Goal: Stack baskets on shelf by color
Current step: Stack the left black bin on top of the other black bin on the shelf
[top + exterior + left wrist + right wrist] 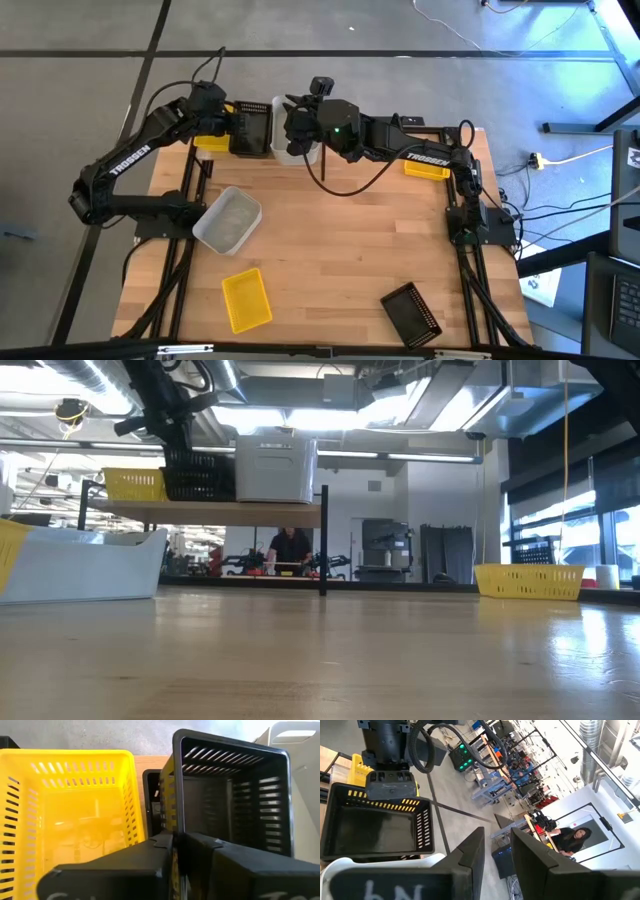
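Black basket (232, 795): on shelf (200, 510), wall pinched between left gripper (175, 851) fingers; yellow basket (67, 805) just beside. Right gripper (496, 851) released, over white basket (288, 128).

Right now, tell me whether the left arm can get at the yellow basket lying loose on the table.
Probably not yet: the left gripper is clamped on the black basket's wall at the shelf.
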`<state>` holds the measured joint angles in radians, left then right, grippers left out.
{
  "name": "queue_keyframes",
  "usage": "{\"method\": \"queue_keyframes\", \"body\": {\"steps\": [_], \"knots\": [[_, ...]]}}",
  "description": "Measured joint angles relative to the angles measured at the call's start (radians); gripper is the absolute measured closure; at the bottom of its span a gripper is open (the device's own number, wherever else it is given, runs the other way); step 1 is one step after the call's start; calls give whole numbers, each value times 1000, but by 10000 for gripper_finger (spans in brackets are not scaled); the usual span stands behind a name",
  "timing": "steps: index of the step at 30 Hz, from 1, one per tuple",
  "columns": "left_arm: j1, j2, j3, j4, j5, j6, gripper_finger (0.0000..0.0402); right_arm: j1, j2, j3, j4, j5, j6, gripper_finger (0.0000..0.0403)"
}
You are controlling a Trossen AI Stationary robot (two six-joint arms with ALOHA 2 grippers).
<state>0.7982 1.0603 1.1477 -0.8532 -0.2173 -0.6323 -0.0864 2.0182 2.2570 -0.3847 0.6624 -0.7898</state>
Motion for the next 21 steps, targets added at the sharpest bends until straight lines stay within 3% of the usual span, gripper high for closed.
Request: {"method": "queue_keyframes", "body": {"steps": [12, 21], "knots": [[-1, 27, 1, 5, 14, 14, 350, 0, 0, 0, 10, 0, -1, 306], [0, -37, 1, 18, 22, 13, 353, 0, 0, 0, 11, 0, -1, 306]]}}
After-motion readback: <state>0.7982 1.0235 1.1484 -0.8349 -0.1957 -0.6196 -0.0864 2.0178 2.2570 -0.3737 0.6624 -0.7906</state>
